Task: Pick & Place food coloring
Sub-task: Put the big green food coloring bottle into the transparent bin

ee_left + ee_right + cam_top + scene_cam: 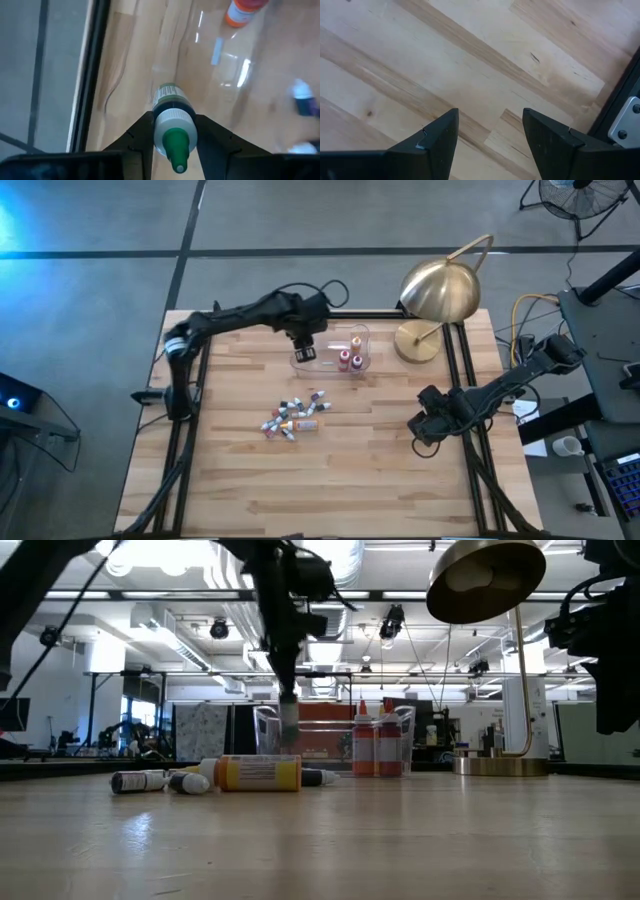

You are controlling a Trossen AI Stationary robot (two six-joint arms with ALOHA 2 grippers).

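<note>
Now the left pincer is at the upper middle of the high view, over the left end of the clear tub. Its two fingers are closed on one small food coloring bottle with a green tip and a white collar, seen clearly in the left wrist view, where the bottle's tip points toward the camera. In the low view this pincer hangs at the left side of the tub, high over the tabletop.

Two bottles with red-orange bodies stand upright inside the tub, in its right part. The other food coloring bottles lie in a loose heap at the middle of the tabletop, below the tub in the high view and apart from it.

The right pincer waits at the right edge of the tabletop, its fingers spread apart and holding nothing. A brass lamp stands at the upper right, beside the tub.
</note>
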